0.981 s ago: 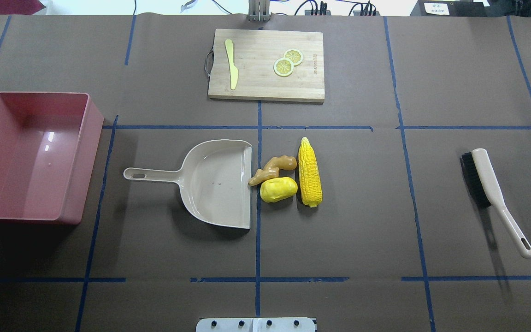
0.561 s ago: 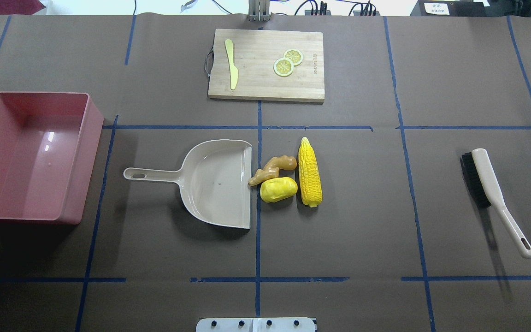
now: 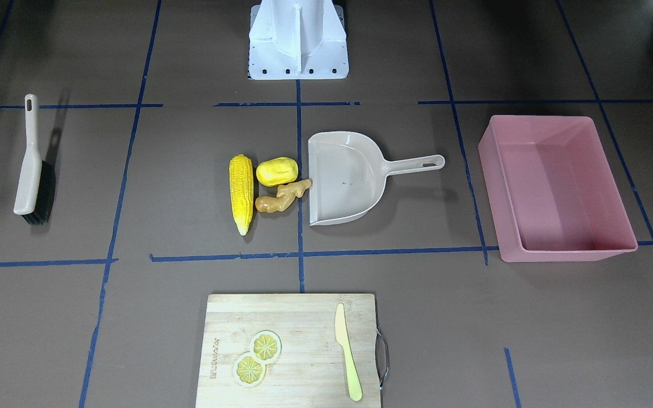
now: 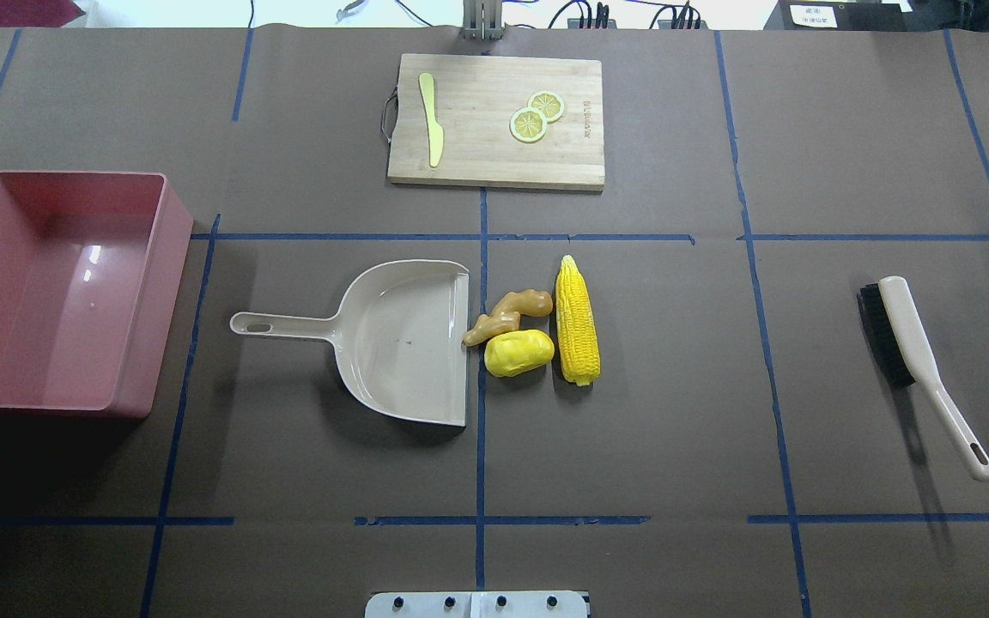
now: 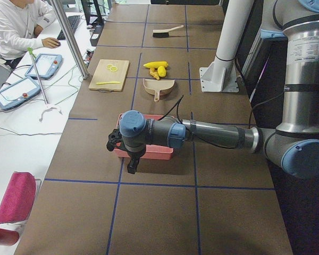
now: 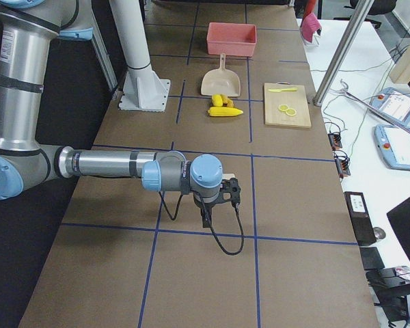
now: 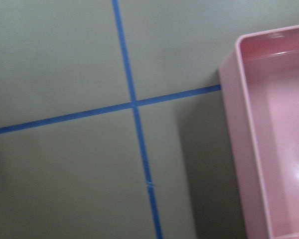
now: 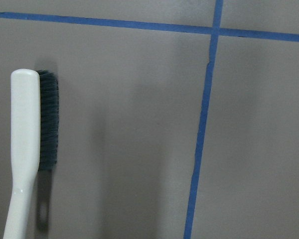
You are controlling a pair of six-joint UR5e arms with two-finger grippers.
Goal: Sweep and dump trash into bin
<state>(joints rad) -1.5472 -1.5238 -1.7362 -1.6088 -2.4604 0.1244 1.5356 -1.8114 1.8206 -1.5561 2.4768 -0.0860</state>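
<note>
The trash lies mid-table: a yellow corn cob [image 4: 577, 320], a rounded yellow potato [image 4: 518, 352] and a tan ginger root [image 4: 507, 315], right beside the open mouth of a beige dustpan [image 4: 400, 343]. The ginger's tip touches the pan's lip. The pink bin [image 4: 172, 292] stands empty at the left edge. My left gripper [image 5: 131, 166] shows only in the exterior left view, hovering by the bin; it is open. My right gripper [image 6: 206, 219] shows only in the exterior right view, above the table's right end; it is open too. Neither holds anything I can see.
A beige hand brush [image 4: 907, 335] with black bristles lies at the right; it also shows in the right wrist view [image 8: 25, 139]. A wooden cutting board [image 4: 477, 163] at the far side carries a pale knife [image 4: 432, 120] and two lemon slices [image 4: 536, 118].
</note>
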